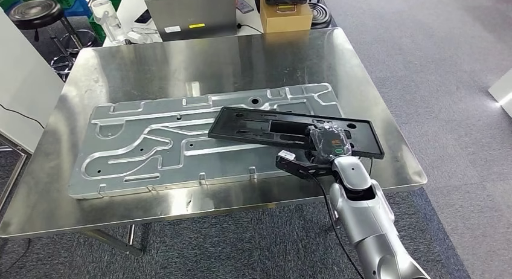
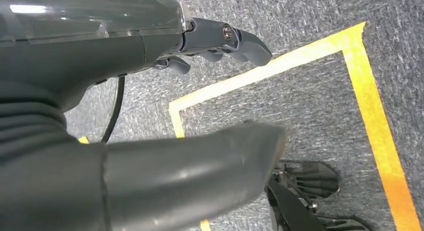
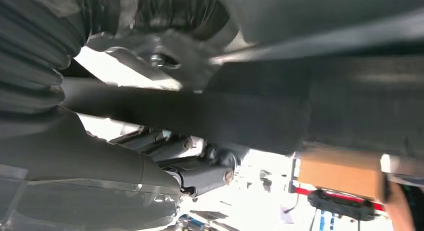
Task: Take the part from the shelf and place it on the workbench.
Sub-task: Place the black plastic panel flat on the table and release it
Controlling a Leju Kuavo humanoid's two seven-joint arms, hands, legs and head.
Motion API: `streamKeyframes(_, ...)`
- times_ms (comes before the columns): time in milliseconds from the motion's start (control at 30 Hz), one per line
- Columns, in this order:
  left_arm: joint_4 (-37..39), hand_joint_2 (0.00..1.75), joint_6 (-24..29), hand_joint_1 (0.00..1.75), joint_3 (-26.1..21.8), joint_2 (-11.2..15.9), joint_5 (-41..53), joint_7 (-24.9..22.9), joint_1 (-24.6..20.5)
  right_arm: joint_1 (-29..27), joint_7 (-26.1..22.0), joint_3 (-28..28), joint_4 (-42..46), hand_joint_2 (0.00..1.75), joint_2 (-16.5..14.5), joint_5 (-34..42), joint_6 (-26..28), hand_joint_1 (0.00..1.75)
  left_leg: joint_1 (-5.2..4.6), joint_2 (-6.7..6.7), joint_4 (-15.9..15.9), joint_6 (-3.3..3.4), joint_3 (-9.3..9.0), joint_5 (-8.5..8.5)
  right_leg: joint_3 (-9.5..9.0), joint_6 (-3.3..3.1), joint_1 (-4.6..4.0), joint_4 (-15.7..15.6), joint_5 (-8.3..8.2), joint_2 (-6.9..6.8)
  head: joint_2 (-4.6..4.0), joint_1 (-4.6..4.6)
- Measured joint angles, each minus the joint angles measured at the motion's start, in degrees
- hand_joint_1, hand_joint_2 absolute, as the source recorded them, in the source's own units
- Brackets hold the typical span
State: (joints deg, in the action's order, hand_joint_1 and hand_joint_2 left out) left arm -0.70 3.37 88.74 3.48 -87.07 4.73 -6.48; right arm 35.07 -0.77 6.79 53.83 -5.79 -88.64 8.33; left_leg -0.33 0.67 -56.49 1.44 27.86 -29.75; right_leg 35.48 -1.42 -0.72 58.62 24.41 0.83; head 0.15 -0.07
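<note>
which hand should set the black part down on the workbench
The right. The right robot hand already grips the black part over the grooved metal plate on the workbench, so it likely only needs lowering. The left robot hand hangs open over the carpet.

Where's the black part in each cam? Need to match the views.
Head view: the black part lies tilted over the grey metal plate on the steel workbench, its near end held by the right hand.
Left wrist view: not in it; the left hand hangs over carpet.
Right wrist view: a dark blurred bar across the middle, held.
Shared landmark: the cardboard box.
</note>
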Motion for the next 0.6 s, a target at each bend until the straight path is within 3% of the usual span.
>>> streamKeyframes(33,0.0,0.0,0.02,0.0,-0.01,0.0,-0.36,0.07,-0.02,-0.1,-0.31,0.39,0.09,0.0,-0.26,0.05,0.0,0.0,0.0,-0.02,0.0,0.0,0.0,0.0,0.01,0.0,-0.01,0.0,0.0,0.01,0.0,0.0)
streamKeyframes(233,0.0,0.0,-0.12,0.0,-0.02,0.0,-2.01,0.2,-0.05,-1.46,-4.47,4.46,4.91,0.0,-2.34,1.33,-0.02,0.0,0.01,-0.05,0.01,0.0,0.05,0.0,0.11,-0.01,-0.03,0.04,0.01,0.06,0.0,0.0)
streamKeyframes(600,0.0,0.0,-0.35,0.0,-0.02,-0.01,-2.21,-0.07,0.06,-2.24,-3.4,17.71,21.38,0.0,-3.54,3.41,-2.89,0.0,0.01,-0.1,0.01,-0.01,0.07,0.0,0.19,-0.01,-0.03,0.05,0.01,0.05,0.0,0.0)
